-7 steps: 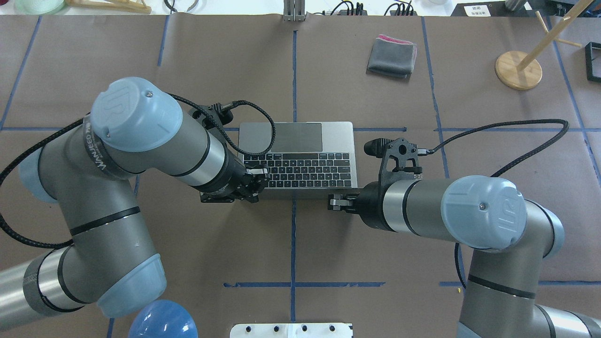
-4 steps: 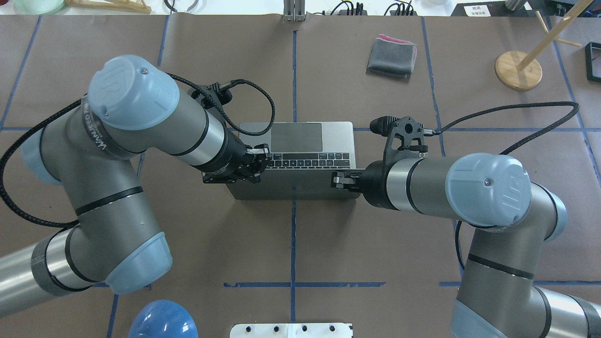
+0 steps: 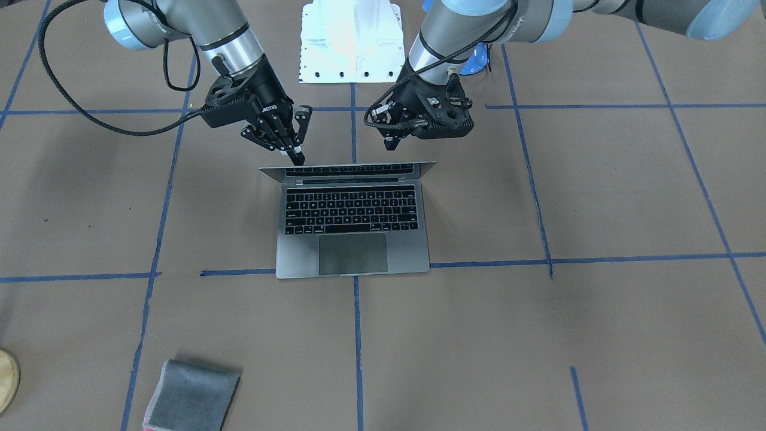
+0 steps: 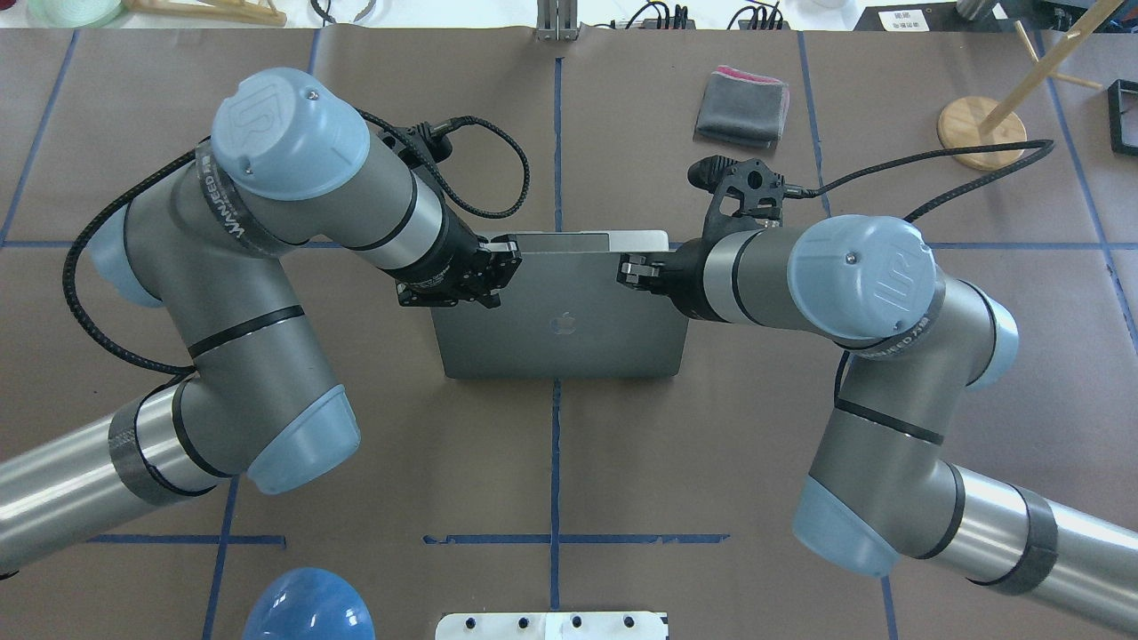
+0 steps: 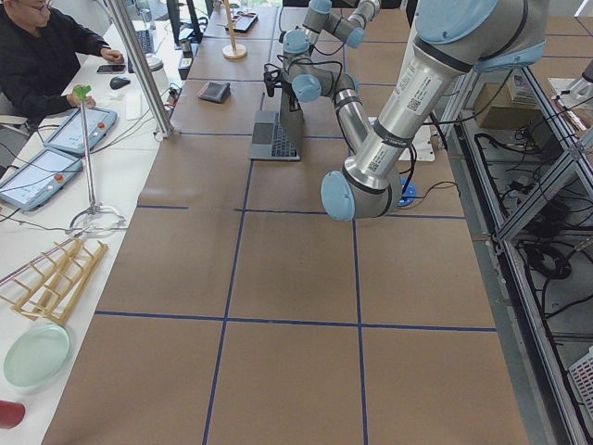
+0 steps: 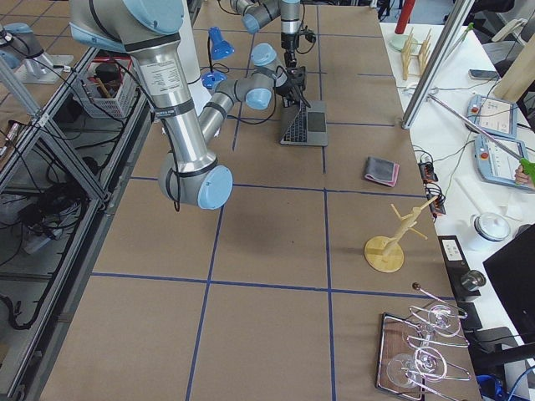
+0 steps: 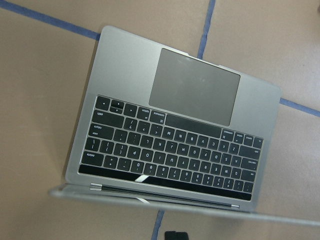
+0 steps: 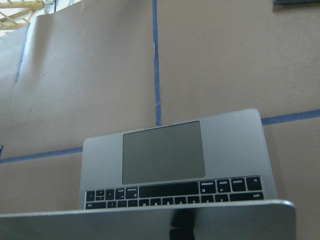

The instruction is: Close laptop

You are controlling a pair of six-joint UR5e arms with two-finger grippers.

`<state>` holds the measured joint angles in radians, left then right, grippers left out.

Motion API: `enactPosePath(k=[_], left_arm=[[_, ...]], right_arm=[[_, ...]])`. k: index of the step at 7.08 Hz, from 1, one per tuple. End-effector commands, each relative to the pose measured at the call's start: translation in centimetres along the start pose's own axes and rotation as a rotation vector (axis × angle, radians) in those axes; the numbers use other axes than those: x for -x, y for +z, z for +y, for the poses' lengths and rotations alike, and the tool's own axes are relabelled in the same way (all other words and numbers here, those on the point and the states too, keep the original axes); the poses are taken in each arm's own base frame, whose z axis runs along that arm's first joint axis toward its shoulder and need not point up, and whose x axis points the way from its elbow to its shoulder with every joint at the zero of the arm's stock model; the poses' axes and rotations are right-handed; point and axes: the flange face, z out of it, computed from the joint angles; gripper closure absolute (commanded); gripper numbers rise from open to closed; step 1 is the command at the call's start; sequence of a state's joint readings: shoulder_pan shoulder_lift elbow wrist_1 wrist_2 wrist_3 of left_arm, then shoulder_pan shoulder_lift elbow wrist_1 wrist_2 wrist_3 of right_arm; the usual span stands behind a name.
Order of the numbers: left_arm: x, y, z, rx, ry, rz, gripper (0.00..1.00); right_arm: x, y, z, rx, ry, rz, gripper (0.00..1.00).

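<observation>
Laptop (image 3: 353,222) is about half closed. The right gripper (image 3: 297,157), fingers pinched together, meets the top edge of the lid (image 4: 560,324) left of centre in the front-facing view. The left gripper (image 3: 389,142) sits just behind that edge, right of centre; it is closed. The base lies flat on the table (image 3: 568,335), mid-frame, keyboard (image 7: 170,155) uncovered. Bringing the lid flat remains.

Our two grey arms (image 4: 240,329)
We see pale blue caps (image 4: 289,133), black braided cables (image 4: 524,173), silver tubes (image 4: 53,498), white lettering on black bands (image 4: 220,213).
</observation>
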<state>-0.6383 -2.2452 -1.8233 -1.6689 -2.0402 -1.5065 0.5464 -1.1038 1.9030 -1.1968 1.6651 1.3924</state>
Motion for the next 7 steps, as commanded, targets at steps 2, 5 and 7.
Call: enactPosePath(k=[2,5,7], left_arm=[[-0.1,4.1,-4.0,-0.022,-0.013,-0.001,0.99],[1.9,7.9,-8.2,-0.043,0.004,-0.029,1.00],[2.5,9.5,-9.2,-0.045,0.008,-0.024,1.00]], right_arm=[[0.2,3.1,-3.1,-0.010,0.017,0.046,1.00],[0.9,7.4,-3.8,0.009,0.022,0.101,1.00],[1.3,10.2,-4.8,0.032,0.021,0.137,1.00]])
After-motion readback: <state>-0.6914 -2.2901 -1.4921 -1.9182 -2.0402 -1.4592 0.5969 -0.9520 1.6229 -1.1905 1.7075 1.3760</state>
